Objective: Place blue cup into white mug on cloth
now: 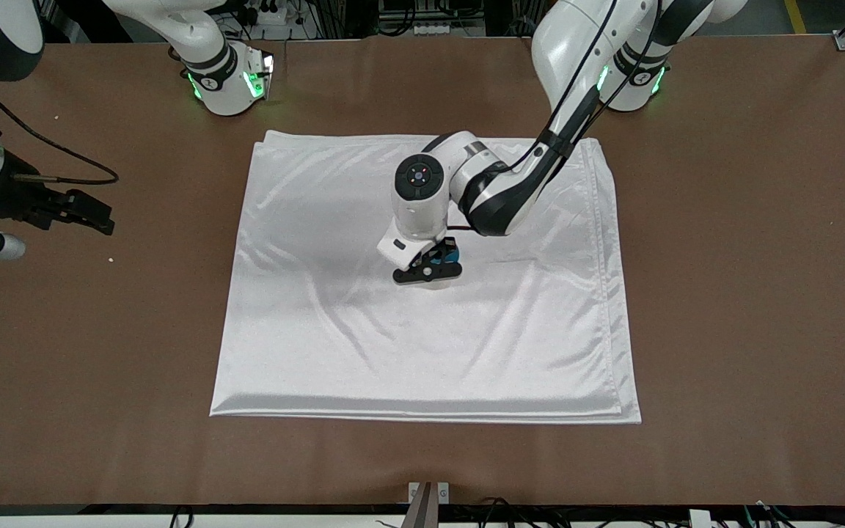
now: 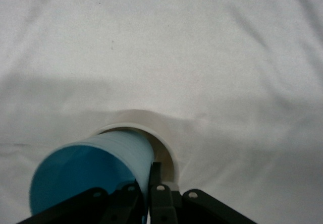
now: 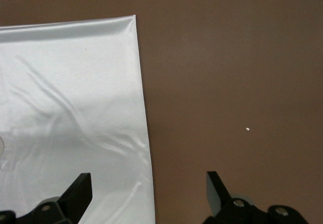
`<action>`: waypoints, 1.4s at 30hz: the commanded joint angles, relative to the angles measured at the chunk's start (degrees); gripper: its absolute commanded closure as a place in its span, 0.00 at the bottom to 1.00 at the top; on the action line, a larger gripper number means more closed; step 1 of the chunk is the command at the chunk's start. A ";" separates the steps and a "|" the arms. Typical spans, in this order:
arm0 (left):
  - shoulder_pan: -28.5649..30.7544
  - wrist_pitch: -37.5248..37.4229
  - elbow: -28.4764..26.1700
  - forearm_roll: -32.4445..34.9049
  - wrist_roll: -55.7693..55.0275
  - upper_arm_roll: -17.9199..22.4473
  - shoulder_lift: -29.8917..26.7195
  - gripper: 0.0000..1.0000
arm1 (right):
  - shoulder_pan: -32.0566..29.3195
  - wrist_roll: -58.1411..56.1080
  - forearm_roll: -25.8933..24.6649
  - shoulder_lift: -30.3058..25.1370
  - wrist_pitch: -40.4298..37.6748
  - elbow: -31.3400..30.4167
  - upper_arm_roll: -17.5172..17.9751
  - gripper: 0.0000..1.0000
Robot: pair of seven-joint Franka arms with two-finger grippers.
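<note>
Left gripper (image 2: 149, 196), clamped on the blue cup (image 2: 96, 171), hangs over the white mug (image 2: 166, 151) at the middle of the cloth (image 1: 320, 330); we would open the gripper to let the cup go into the mug. We see its long axis tilted, base toward the mug. Right gripper (image 3: 149, 191) waits open above the counter (image 3: 242, 82) by the cloth's edge.

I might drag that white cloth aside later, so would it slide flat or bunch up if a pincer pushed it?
The cloth would probably bunch: it already shows soft creases and ripples, so it looks floppy. Its satin-like sheen suggests it may slip easily on the table. The left pincer, shut on the blue cup at the white mug, sits mid-cloth, and that may anchor it.
</note>
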 commanded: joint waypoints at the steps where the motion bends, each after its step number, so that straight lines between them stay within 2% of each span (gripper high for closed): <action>1: -0.74 -0.06 1.50 0.03 -1.22 0.50 0.69 0.99 | -0.78 -0.31 -0.80 -0.59 2.01 -0.25 0.35 0.00; 7: -0.74 0.03 1.59 0.03 -1.22 0.42 0.60 0.92 | -1.22 -0.40 -0.80 -0.59 2.98 -0.33 0.35 0.00; 11: -0.74 0.03 1.59 0.03 -1.22 0.42 0.60 0.81 | -1.66 -0.48 -0.72 -0.59 3.16 -0.42 0.35 0.00; 14: -0.74 0.03 1.50 0.12 -1.22 0.42 0.51 0.67 | -2.19 -1.01 -0.72 -0.59 3.25 -0.51 0.35 0.00; 25: -0.48 -0.41 1.33 0.29 -1.31 0.24 -1.77 0.56 | -2.45 -1.10 -0.63 -2.17 6.24 -3.41 0.35 0.00; 26: -0.22 -0.41 1.24 0.29 -1.31 0.24 -2.21 0.51 | -2.45 -1.10 -0.63 -2.52 6.32 -3.85 0.43 0.00; 28: 0.05 -1.02 0.72 0.38 -1.39 0.24 -3.17 0.34 | -2.45 -1.10 -0.54 -3.31 6.50 -5.16 0.43 0.00; 31: 0.40 -3.30 -0.43 0.47 -1.04 0.50 -5.81 0.17 | -2.54 -1.19 -0.45 -4.10 6.50 -6.40 0.52 0.00; 34: 1.71 -8.12 -0.69 0.56 0.18 0.59 -8.62 0.06 | -2.89 -2.24 -0.28 -4.37 6.24 -6.66 0.52 0.00; 35: 2.59 -9.53 -0.78 0.64 0.88 0.51 -9.33 0.00 | -2.89 -2.76 -0.28 -4.54 6.24 -7.10 0.52 0.00; 38: 4.35 -12.35 -1.92 0.65 3.78 0.15 -12.40 0.00 | -2.98 -3.47 0.07 -5.25 6.32 -7.98 0.52 0.00; 42: 7.25 -13.94 -6.30 0.12 6.69 -0.11 -18.19 0.00 | -2.89 -3.47 0.08 -5.60 6.32 -8.16 0.52 0.00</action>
